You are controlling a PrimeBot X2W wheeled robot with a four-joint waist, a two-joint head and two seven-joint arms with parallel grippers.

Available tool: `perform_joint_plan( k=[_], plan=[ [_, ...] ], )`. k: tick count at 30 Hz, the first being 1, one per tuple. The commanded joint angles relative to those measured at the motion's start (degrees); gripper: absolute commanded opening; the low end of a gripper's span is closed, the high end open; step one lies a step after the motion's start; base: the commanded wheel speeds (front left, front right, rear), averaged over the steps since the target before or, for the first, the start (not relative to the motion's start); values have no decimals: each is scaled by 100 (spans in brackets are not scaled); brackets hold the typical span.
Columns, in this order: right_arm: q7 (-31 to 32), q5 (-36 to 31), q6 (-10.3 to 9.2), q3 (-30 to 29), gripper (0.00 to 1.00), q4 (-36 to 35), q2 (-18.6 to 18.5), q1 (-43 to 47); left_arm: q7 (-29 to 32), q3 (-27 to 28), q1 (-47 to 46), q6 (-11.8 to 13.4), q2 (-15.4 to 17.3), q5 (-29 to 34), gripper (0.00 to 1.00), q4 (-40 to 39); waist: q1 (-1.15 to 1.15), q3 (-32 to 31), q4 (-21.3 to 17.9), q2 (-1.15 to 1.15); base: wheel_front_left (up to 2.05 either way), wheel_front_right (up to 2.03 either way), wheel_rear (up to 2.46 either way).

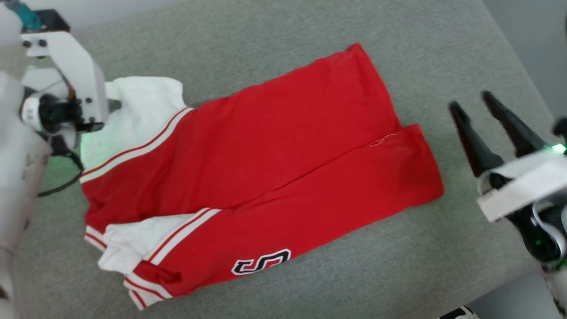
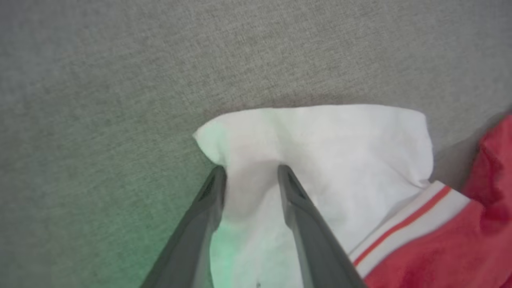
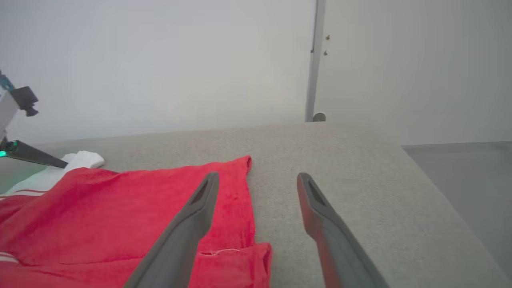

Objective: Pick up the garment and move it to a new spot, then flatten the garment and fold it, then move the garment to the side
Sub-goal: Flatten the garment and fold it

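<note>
with the garment [image 1: 274, 155] spread on the grey pad [image 1: 266, 53], my left gripper [image 2: 251, 169] stands half-spread astride its white flap [image 2: 320, 136], grip uncertain, and my right gripper [image 3: 259, 176] gapes empty off the red end, so i should pinch deep before lifting.

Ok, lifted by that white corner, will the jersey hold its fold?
Probably not: the garment lies limp in soft folds, so it would likely drape and unfold. It looks thin, probably light. The white flap may slip from the left gripper unless pinched firmly.
</note>
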Motion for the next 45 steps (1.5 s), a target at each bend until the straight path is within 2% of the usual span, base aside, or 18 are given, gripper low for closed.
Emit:
perform_joint_plan(
  k=[1, 3, 8, 16, 20, 26, 30, 31, 32, 33, 34, 40, 45],
  plan=[
    [37, 90, -7, 27, 100, 13, -22, -103, 74, -43, 121, -49, -141, -54, 0, 18, 0, 77, 97, 0, 0, 0, 0],
    [390, 169, -7, 315, 100, 188, -192, -451, -85, -18, 39, -83, -163, -38, 0, -5, 0, 128, 169, 0, 0, 0, 0],
    [1506, 374, -6, 1007, 100, 1088, -297, -1631, -479, -38, -12, -227, -304, 31, 0, -43, 0, 196, 382, 0, 0, 0, 0],
    [3351, 1012, -6, 1887, 100, 2609, -257, -3163, -767, -204, -160, -440, -701, 140, 0, -45, 0, 384, 960, 0, 0, 0, 0],
    [3653, 1147, -6, 2021, 100, 3270, -159, -3639, -849, -300, -295, -514, -869, 193, 0, -29, 0, 562, 1200, 0, 0, 0, 0],
    [3710, 1133, -6, 2206, 100, 4138, 36, -4120, -971, -405, -416, -561, -1014, 203, 0, 102, 0, 744, 1413, 0, 0, 0, 0],
    [3672, 1227, -6, 2335, 100, 4469, 172, -4242, -1020, -488, -404, -573, -1067, 180, 0, 186, 0, 772, 1470, 0, 0, 0, 0],
    [3640, 1232, -4, 2394, 77, 4494, 184, -4253, -1034, -517, -401, -579, -1086, 170, 0, 190, 0, 772, 1480, 0, 0, 0, 0],
    [3595, 1239, -2, 2458, 42, 4501, 185, -4268, -1053, -539, -401, -581, -1100, 157, 0, 188, 0, 767, 1488, 0, 0, 0, 0],
    [3518, 1263, -2, 2488, 15, 4522, 175, -4275, -1089, -558, -401, -586, -1116, 142, 0, 186, 0, 753, 1494, 0, 0, 0, 0],
    [3458, 1295, -2, 2522, 0, 4549, 167, -4272, -1138, -573, -406, -590, -1133, 127, 0, 164, 0, 729, 1503, 0, 0, 0, 0],
    [2875, 1526, -4, 2660, 0, 4429, -57, -4114, -1532, -688, -334, -604, -1124, -113, 0, -326, 0, 351, 1579, 0, 0, 0, 0],
    [2491, 1918, -4, 2781, 0, 4059, -403, -3786, -2019, -883, -85, -606, -823, -311, 0, -1125, 0, -161, 1693, 0, 0, 0, 0]
  ],
)
